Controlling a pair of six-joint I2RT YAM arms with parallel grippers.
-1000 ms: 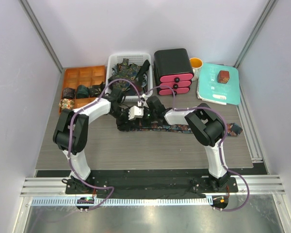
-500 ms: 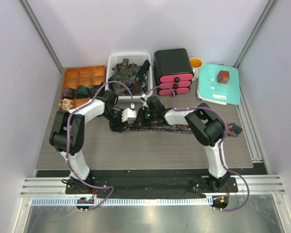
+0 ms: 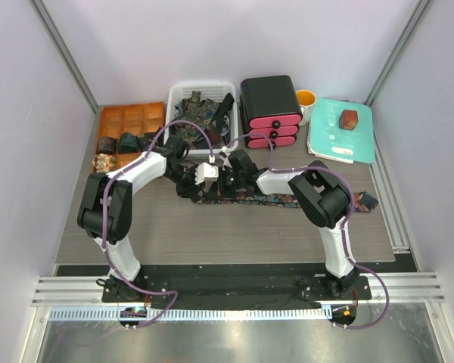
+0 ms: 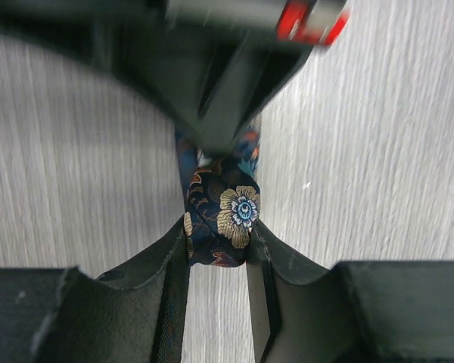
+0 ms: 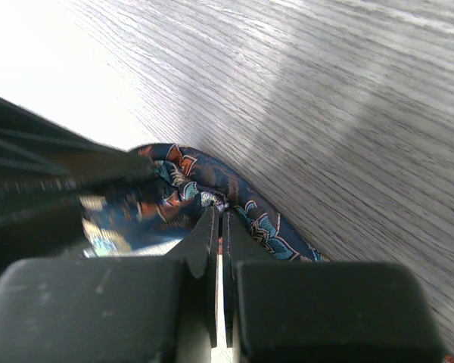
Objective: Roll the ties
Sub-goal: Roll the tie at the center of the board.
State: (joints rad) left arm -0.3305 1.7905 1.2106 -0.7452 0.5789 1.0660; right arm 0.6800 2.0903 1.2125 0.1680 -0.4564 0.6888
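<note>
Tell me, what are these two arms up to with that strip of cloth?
Two robot arms are rolling a patterned tie that lies stretched across the table. The left gripper pinches the small wound-up end between its fingers. The right gripper, close beside it, looks closed on the fabric too. Several finished rolls sit in the orange tray at the back left, and more loose ties wait in the white basket.

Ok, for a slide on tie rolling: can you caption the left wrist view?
Left gripper pinching the folded end of a floral tie over the grey table.
</note>
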